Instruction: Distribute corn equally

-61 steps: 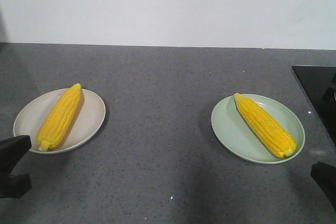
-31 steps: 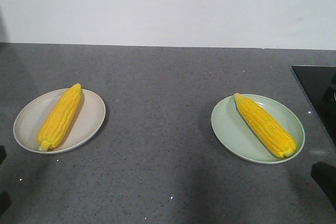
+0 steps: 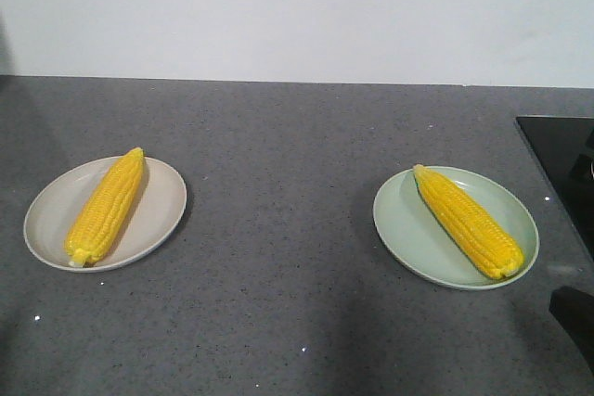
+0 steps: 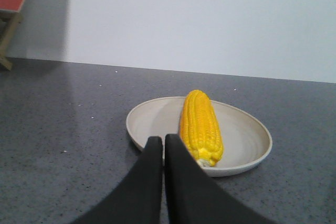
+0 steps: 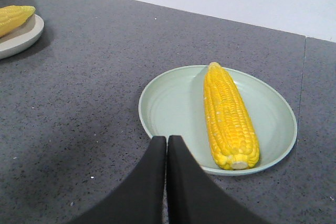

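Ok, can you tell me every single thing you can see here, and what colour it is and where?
corn: two, bright yellow; one cob on the beige plate, one cob on the green plate.
beige plate: one, cream-beige, left side of the counter.
green plate: one, pale green, right side of the counter.
counter: one, speckled dark grey, under both plates.
black panel: one, glossy black, far right edge.
wall: white, behind the counter.
left gripper: black, shut, in front of the beige plate.
right gripper: black, shut, in front of the green plate.
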